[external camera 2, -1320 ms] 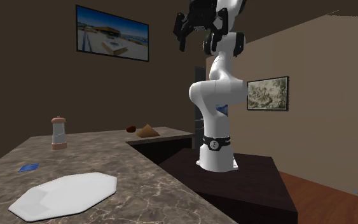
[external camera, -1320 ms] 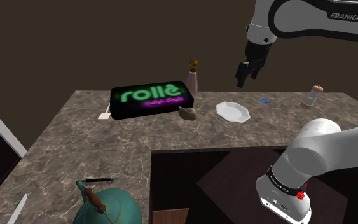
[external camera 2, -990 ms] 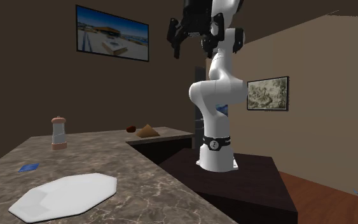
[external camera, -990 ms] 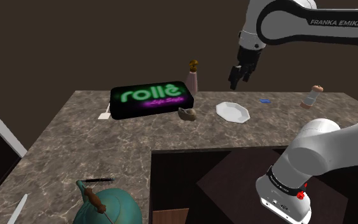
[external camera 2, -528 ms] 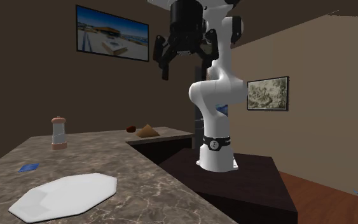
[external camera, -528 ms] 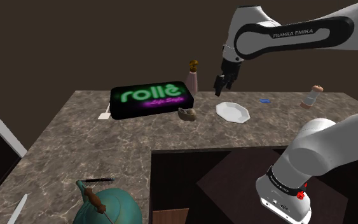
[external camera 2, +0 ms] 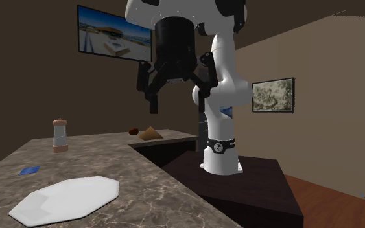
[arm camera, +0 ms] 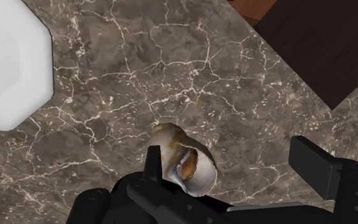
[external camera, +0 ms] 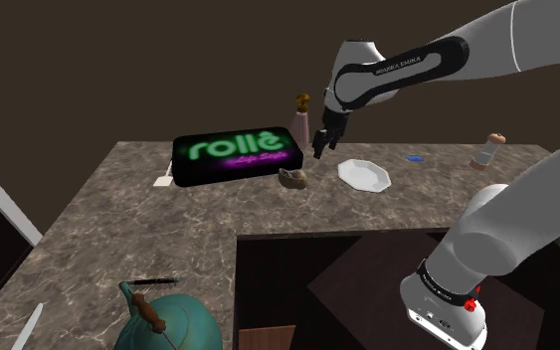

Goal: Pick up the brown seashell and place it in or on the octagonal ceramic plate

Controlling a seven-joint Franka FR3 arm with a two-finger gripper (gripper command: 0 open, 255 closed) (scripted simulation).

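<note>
The brown seashell [external camera: 292, 178] lies on the dark marble counter [external camera: 148, 229], just left of the white octagonal plate [external camera: 364, 173] in the shoulder view. My gripper [external camera: 322, 147] hangs open in the air above the gap between shell and plate, touching neither. Seen from the wrist, the seashell [arm camera: 182, 162] lies below, close to one finger [arm camera: 152, 164] and well apart from the other, with the gripper [arm camera: 230, 156] empty. The plate [arm camera: 6, 70] lies off to one side of the shell. The second exterior view has the gripper [external camera 2: 179, 97] spread high over the plate [external camera 2: 67, 197].
A black box with green glowing letters [external camera: 238, 154] stands behind the shell, and a pale bottle with a gold top [external camera: 302, 119] behind that. A shaker [external camera: 489, 149] and a small blue item [external camera: 416, 157] lie right of the plate. A teal teapot [external camera: 163, 318] sits at the near end.
The arm has swung down and toward the shoulder view's left, from high over the plate's right side to above the shell. The fingers have stayed open.
</note>
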